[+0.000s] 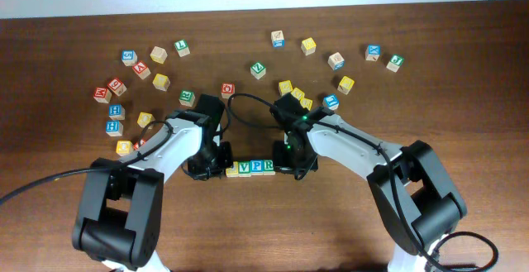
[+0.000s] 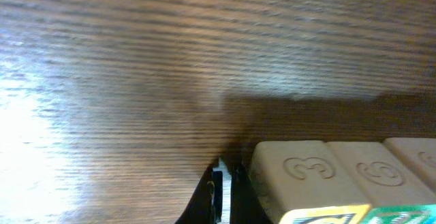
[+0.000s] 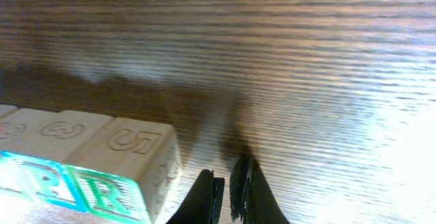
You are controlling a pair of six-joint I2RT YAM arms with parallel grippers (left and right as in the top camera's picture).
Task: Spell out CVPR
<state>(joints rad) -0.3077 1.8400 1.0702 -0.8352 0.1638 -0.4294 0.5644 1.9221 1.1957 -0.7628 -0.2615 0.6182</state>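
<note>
A short row of letter blocks (image 1: 250, 168) lies at the table's middle front. From left it has a yellow block (image 1: 233, 170), then V (image 1: 245, 168), P (image 1: 256, 167) and R (image 1: 267, 166). My left gripper (image 1: 212, 164) is shut and empty, its tips on the table against the row's left end; the left wrist view shows the fingers (image 2: 225, 183) beside the end block (image 2: 300, 176). My right gripper (image 1: 287, 164) is shut and empty at the row's right end; the right wrist view shows the fingers (image 3: 228, 183) just right of the R block (image 3: 116, 176).
Several loose letter blocks are scattered across the back: a cluster at the left (image 1: 116, 111), some at the centre back (image 1: 259, 69), and more at the right (image 1: 345, 83). Both arms' cables run over the table near the row.
</note>
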